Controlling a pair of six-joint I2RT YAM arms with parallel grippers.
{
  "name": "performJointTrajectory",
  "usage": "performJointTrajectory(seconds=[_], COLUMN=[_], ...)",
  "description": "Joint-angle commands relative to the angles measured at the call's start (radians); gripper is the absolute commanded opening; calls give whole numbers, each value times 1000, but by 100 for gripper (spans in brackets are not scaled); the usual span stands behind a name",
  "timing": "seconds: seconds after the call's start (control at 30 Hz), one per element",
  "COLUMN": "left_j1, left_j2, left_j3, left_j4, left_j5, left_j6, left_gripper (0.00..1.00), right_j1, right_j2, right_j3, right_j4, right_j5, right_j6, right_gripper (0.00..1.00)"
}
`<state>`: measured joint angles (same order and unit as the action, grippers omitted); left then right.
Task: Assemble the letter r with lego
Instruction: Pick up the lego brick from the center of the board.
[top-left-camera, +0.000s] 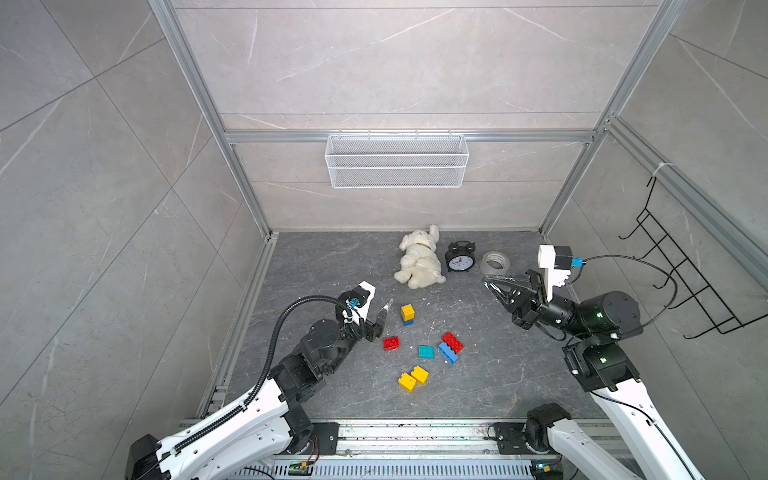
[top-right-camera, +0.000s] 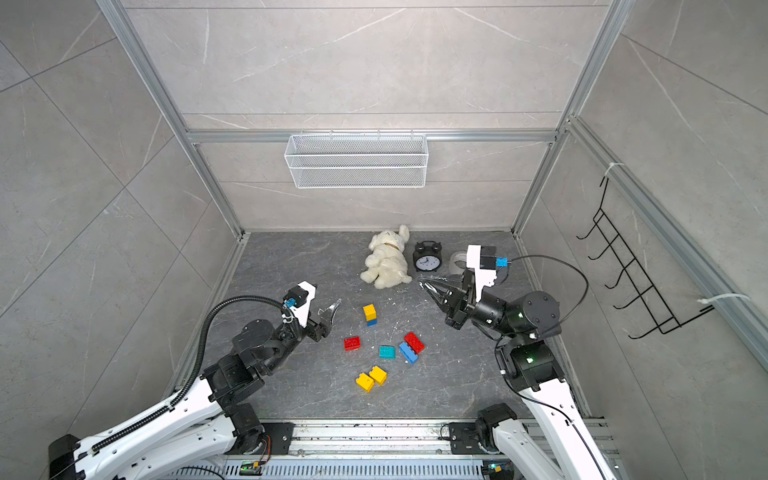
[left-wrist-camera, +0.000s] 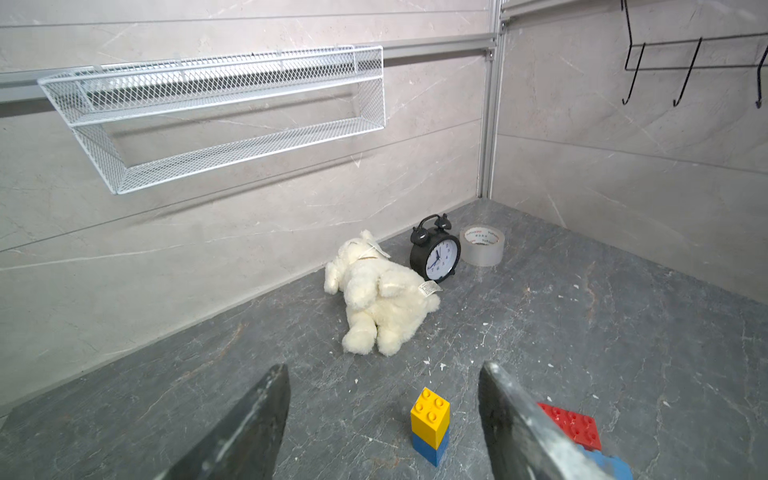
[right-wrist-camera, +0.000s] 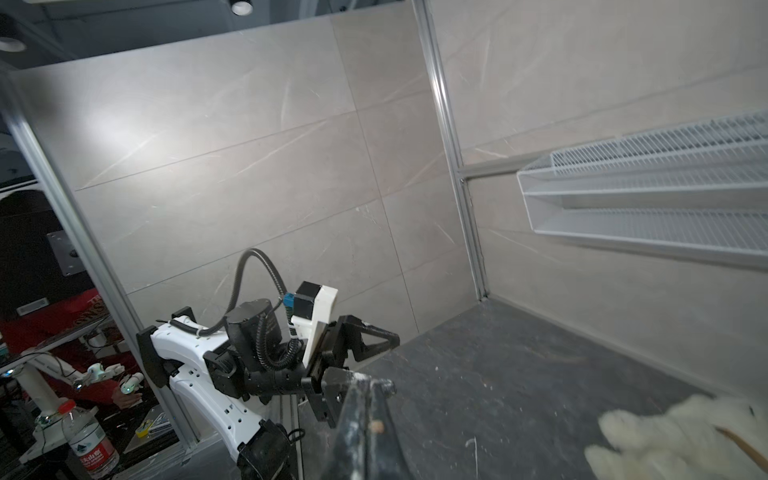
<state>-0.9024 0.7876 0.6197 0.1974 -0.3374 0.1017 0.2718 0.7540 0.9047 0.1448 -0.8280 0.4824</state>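
The lego lies loose on the dark floor in both top views. A yellow brick sits on a blue one as a small stack (top-left-camera: 407, 314) (left-wrist-camera: 430, 419). Nearer the front are a red brick (top-left-camera: 391, 343), a teal brick (top-left-camera: 426, 351), a long red brick (top-left-camera: 453, 342) against a long blue one (top-left-camera: 448, 354), and two yellow bricks (top-left-camera: 414, 378). My left gripper (left-wrist-camera: 384, 370) hangs open just left of the stack, touching nothing. My right gripper (top-left-camera: 487, 283) (right-wrist-camera: 370, 384) is shut and empty, raised at the right near the tape roll.
A white plush toy (top-left-camera: 419, 257), a black alarm clock (top-left-camera: 460, 258) and a roll of tape (top-left-camera: 495, 262) stand along the back wall. A white wire basket (top-left-camera: 397, 160) hangs on that wall. A black hook rack (top-left-camera: 681, 270) hangs on the right wall.
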Motion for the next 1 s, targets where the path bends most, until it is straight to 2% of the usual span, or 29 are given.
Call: performJointTrajectory(seconds=[0.0,0.1,0.17,0.27,0.33,0.43,0.5,0.57,0.67,0.83,0.97], left_j1=[6,5,6,6,5,6,13,34,65,91,114], left_j2=[72,175,235,304,337,375,391,396,390,355,331], left_j3=[106,168,188,198,208,221,220,220,206,164,136], left_j4=[-125,-206,-214,-189,-178,-171,-163,-167,-165,-150,-139], left_j5=[44,129,167,194,200,194,186,219,261,275,284], left_j6=[4,-13,-30,-42,-43,-43,-59,-86,-130,-166,-184], left_gripper=[67,65,66,66,68,69,72,73,73,74,74], right_j1=[4,4,6,39,81,169,257,308,333,352,366], right_j2=[48,97,123,166,205,300,376,441,532,663,717], right_j3=[38,-29,-85,-150,-177,-170,-170,-174,-140,-46,-22], right_j4=[-451,-534,-573,-618,-619,-655,-666,-637,-624,-685,-678], right_j5=[187,248,305,387,420,562,747,813,826,937,915], right_j6=[-176,-181,-191,-211,-211,-207,-194,-205,-203,-202,-221], right_gripper=[0,0,17,21,28,34,35,34,34,36,38])
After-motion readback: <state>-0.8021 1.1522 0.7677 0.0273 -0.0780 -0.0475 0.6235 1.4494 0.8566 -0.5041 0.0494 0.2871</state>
